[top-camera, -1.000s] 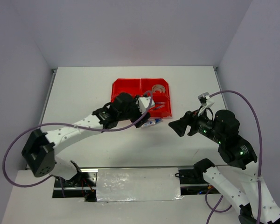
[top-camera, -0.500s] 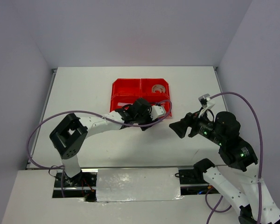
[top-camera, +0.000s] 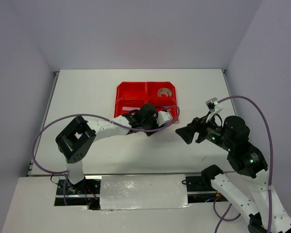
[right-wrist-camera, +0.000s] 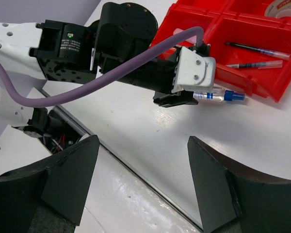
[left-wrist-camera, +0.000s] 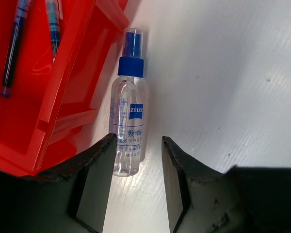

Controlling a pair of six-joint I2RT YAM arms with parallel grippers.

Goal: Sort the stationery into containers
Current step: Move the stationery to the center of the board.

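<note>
Where the clear bottle (left-wrist-camera: 128, 121) lies on its side on the table (left-wrist-camera: 223, 73), it is set just beside the outer wall of the containers (left-wrist-camera: 72, 63), with its blue collar and see-through cap pointed away from the left gripper (left-wrist-camera: 138, 141). A blue label patch and printed lettering are seen on its round, transparent body. The bottle's base end is straddled by the left gripper, whose jaws stand apart: one black finger is at the bottle's side next to the bin, while bare table is visible between the other finger and the bottle.

The containers are made of shiny red plastic, with sloping walls and a flared rim, and are joined in a two-by-two block. In the compartment next to the bottle, two slim pens (left-wrist-camera: 14, 43) with blue and clear barrels are laid side by side. In the far right compartment a clear tape roll (top-camera: 165, 91) is seen lying flat.

The right gripper (right-wrist-camera: 143, 145) is held well apart from the block above the matte white table, its jaws spread wide with nothing between them.
</note>
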